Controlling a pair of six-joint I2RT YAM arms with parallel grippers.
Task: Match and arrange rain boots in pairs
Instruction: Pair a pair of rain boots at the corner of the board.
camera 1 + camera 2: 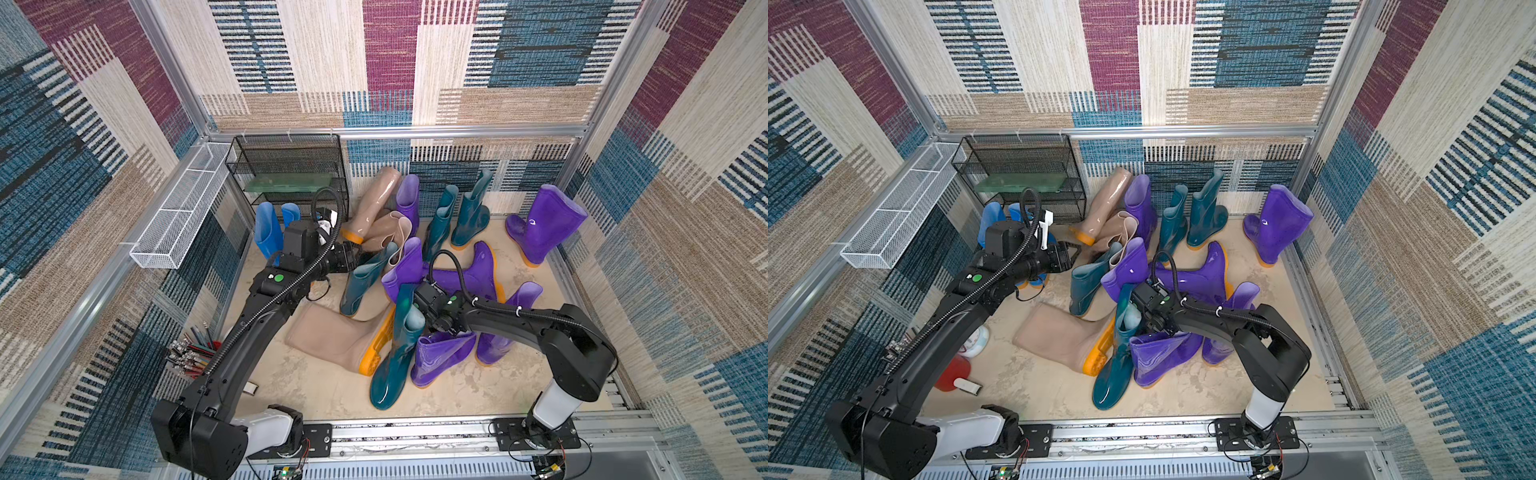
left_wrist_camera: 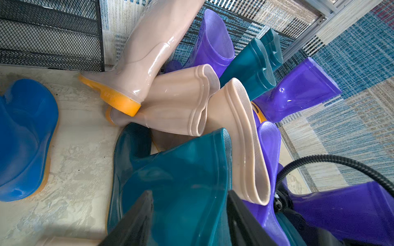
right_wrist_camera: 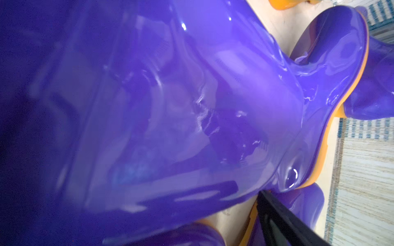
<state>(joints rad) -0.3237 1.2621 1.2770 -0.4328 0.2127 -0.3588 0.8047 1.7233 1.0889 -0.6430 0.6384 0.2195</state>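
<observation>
The boots (image 1: 415,266) are mostly heaped in the middle of the table (image 1: 316,390), with a few stood along the back wall. The left arm (image 1: 257,316) stretches long and low from the front towards the back, wrist about level. The left fingers (image 2: 136,221) sit apart at the cuff of a teal boot (image 1: 361,282). That boot leans, foot on the table nearer the front, shaft rising towards the back and up to the fingers. In the wrist view the shaft shows between the two fingers, but I can't tell whether they press it. The right arm (image 1: 511,320) comes in from the right, elbow high, forearm level, wrist bent down over a purple boot (image 1: 440,359). Its shaft points left and its toe points to the back. The right fingers (image 3: 281,221) are spread wide; only one shows, close along the boot's glossy shaft, and whether they clamp it I can't tell. Further left a beige boot (image 1: 336,336) lies flat, orange sole to the right, shaft pointing left.
</observation>
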